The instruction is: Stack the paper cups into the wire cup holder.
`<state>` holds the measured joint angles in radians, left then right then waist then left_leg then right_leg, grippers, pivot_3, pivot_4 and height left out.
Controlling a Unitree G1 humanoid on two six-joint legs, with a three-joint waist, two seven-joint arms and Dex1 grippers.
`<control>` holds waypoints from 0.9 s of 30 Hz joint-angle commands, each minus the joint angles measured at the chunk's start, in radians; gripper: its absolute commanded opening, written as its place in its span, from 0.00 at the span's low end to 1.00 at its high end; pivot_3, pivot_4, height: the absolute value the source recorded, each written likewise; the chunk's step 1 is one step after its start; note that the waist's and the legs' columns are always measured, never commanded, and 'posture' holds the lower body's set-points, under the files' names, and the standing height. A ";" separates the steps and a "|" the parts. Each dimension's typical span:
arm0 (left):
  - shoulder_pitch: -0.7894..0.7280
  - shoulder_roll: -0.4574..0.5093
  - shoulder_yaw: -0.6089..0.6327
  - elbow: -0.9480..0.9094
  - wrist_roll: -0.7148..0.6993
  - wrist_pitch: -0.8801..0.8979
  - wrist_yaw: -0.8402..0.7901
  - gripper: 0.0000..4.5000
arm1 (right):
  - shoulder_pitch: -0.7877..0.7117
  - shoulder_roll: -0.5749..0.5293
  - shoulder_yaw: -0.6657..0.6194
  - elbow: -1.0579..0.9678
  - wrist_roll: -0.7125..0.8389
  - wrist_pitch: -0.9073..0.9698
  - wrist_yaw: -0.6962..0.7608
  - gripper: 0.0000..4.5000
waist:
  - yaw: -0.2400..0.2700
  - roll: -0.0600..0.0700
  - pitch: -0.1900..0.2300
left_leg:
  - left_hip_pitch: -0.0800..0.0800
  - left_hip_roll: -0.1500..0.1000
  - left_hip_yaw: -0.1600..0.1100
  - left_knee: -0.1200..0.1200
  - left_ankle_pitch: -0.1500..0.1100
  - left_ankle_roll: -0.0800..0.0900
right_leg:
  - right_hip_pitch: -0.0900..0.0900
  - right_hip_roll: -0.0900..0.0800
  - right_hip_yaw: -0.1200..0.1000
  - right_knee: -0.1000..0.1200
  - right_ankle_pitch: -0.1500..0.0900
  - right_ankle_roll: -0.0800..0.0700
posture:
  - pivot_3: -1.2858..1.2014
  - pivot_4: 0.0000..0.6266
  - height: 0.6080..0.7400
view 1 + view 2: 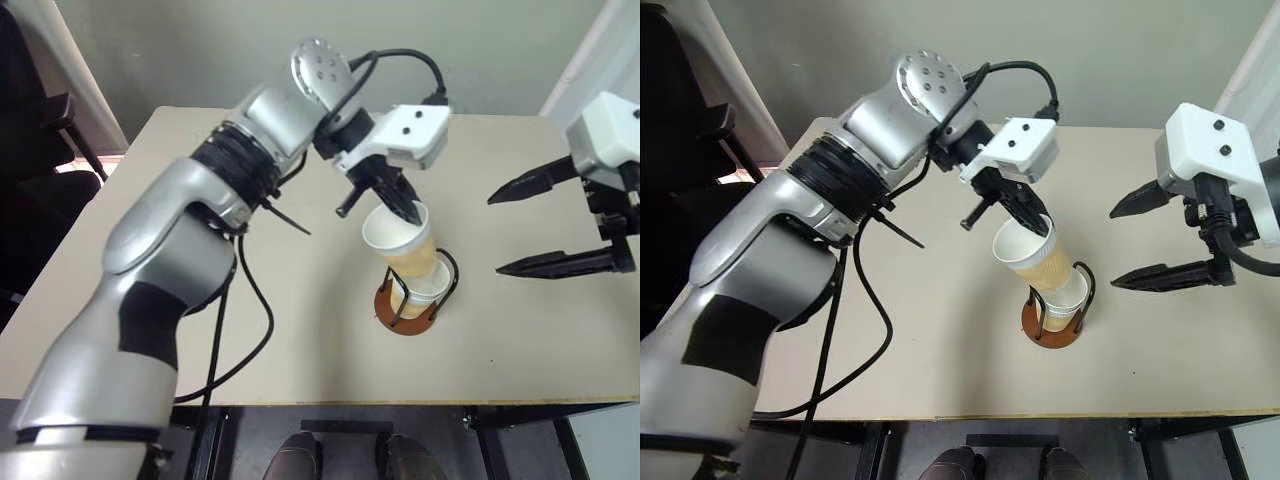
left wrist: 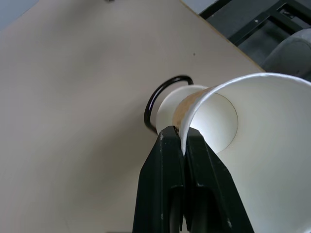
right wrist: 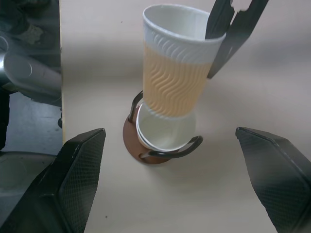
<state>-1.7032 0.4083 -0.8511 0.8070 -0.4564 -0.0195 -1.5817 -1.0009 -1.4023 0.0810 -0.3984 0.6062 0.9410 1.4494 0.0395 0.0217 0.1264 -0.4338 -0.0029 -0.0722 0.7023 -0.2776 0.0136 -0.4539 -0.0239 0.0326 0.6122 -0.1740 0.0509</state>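
The left gripper [image 1: 408, 210] pinches the rim of one paper cup [image 1: 402, 243], tilted into a second cup [image 3: 163, 131] in the wire holder [image 1: 405, 305]; the right gripper [image 1: 520, 228] stands spread beside them.

Wire cup holder [image 1: 408, 305] stood near table's [image 1: 150, 300] front edge, mid-width, its top blocked by a tilted paper cup [image 1: 402, 240] pinched at the rim by left gripper [image 1: 405, 208]. Right gripper [image 1: 540, 225], jaws wide, hung toward right edge w/ bare tabletop between. Left half lay under left arm.
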 commanded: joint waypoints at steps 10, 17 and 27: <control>0.013 -0.059 0.029 0.090 0.099 -0.104 -0.033 0.00 | 0.040 -0.055 -0.110 -0.030 0.036 0.026 -0.024 0.99 | 0.003 0.000 0.000 | 0.000 0.000 0.000 0.001 0.000 0.001 | 0.001 0.000 0.000 0.000 0.000 0.001 | 0.52 0.24 1.00; 0.034 -0.100 0.047 0.101 0.142 -0.120 -0.033 0.00 | 0.072 -0.064 -0.140 -0.047 0.060 0.044 -0.042 0.99 | 0.006 0.000 0.000 | 0.000 0.000 0.000 0.002 0.000 0.001 | 0.001 0.000 0.000 0.001 0.000 0.002 | 0.52 0.24 1.00; -0.005 -0.166 0.160 0.167 0.226 -0.153 -0.033 0.35 | 0.105 -0.087 -0.160 -0.048 0.084 0.043 -0.047 1.00 | 0.007 0.000 0.000 | 0.000 0.000 0.001 0.004 0.000 0.001 | 0.001 0.000 0.000 0.001 0.000 0.002 | 0.52 0.24 1.00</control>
<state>-1.6574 0.2565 -0.7646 0.9538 -0.2416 -0.1583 -1.5817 -0.8880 -1.4655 -0.0346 -0.4466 0.6780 0.9909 1.4031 0.0465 0.0222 0.1261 -0.4337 -0.0031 -0.0715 0.7061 -0.2780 0.0143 -0.4527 -0.0239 0.0331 0.6138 -0.1738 0.0534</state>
